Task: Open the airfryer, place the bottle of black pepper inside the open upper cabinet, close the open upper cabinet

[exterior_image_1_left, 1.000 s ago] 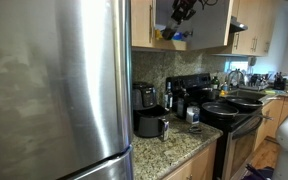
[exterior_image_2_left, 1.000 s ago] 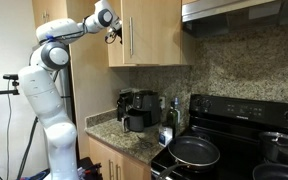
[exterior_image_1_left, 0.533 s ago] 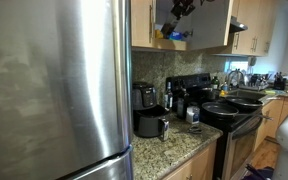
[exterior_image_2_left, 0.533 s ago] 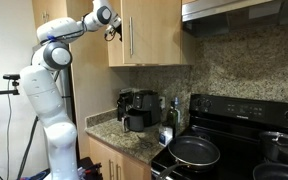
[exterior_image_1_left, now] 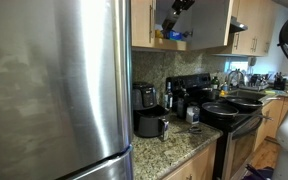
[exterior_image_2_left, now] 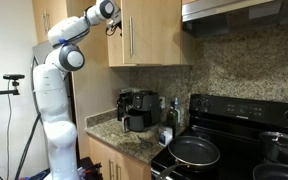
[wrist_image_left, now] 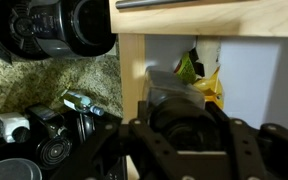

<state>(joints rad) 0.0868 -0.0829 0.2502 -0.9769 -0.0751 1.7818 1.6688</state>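
— Where is the gripper (exterior_image_1_left: 181,6) sitting?

— It is hanging high up at the mouth of the open cabinet (exterior_image_1_left: 170,44), in front of the white inside. In an exterior view the gripper (exterior_image_2_left: 111,27) is showing just beside the edge of the wooden door (exterior_image_2_left: 154,30), which is standing swung out.

— Is it gripping anything?

— Yes, most likely. In the wrist view the gripper (wrist_image_left: 179,130) is filling the bottom of the picture as a dark mass, and something grey and rounded is lying right in front of it, too blurred to name. The jaws are standing a little over half open.

— And the pepper bottle?

— I am not making it out for certain anywhere. Yellow and green packets (wrist_image_left: 202,75) are lying on the cabinet shelf beyond the gripper.

— What about the airfryer (exterior_image_1_left: 144,96)?

— It is standing on the granite counter (exterior_image_1_left: 179,145) below the cabinet, between the steel fridge (exterior_image_1_left: 54,90) and the black stove (exterior_image_1_left: 234,115). Its drawer (exterior_image_1_left: 151,125) is looking pulled out in front of it.
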